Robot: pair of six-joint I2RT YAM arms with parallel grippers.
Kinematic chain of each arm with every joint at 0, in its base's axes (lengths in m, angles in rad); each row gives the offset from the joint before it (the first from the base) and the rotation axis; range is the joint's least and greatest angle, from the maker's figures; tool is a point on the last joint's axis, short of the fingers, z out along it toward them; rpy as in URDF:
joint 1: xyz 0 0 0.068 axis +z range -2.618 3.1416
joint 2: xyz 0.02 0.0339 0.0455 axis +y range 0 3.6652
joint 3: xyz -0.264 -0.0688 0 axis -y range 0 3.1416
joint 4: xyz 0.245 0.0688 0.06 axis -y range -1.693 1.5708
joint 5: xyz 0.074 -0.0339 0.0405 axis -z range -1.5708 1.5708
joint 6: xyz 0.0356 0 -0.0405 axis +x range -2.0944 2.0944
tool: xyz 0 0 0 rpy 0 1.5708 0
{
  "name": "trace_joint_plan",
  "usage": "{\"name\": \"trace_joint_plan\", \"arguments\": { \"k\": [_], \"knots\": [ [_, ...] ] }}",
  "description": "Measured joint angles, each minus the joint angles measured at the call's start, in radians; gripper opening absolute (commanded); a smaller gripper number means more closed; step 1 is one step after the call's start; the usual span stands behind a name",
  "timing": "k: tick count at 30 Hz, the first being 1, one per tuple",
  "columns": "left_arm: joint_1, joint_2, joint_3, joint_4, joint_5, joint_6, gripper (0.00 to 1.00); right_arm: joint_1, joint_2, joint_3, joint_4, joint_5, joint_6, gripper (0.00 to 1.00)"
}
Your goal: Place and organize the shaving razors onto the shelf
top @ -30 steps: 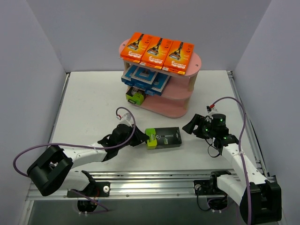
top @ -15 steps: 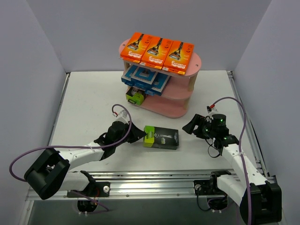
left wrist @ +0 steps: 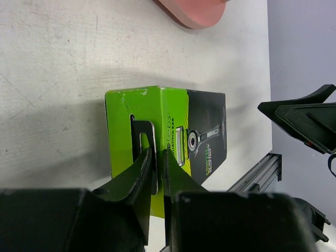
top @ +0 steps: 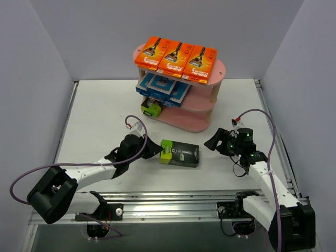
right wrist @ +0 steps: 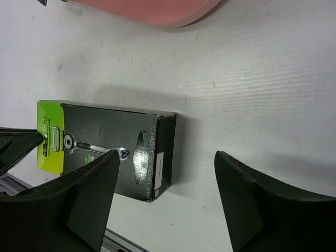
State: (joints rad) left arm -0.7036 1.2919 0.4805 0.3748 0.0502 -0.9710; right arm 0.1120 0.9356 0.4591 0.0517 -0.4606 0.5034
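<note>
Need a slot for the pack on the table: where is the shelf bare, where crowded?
Bare: the shelf's bottom board, right of the lone black-and-green pack. Crowded: the top, filled by three orange packs; the middle, mostly by blue packs.

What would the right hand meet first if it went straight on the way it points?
The right hand would probably meet the black end of the black-and-green razor pack on the table; depth is unclear.
</note>
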Motion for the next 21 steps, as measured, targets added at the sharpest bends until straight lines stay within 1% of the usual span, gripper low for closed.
{"name": "trace_joint_plan", "arguments": {
  "k": [10,17,21],
  "knots": [
    [0.026,-0.011,0.008,0.035,-0.001,-0.002,0.02,0.0,0.0,-0.01,0.001,0.0,0.005,0.69],
    [0.028,-0.011,0.071,0.054,-0.007,0.095,0.02,0.0,0.0,-0.01,0.001,0.0,0.005,0.69],
    [0.035,-0.003,0.089,0.085,-0.019,0.115,0.02,0.0,0.0,-0.01,0.001,0.0,0.004,0.69]
  ]
}}
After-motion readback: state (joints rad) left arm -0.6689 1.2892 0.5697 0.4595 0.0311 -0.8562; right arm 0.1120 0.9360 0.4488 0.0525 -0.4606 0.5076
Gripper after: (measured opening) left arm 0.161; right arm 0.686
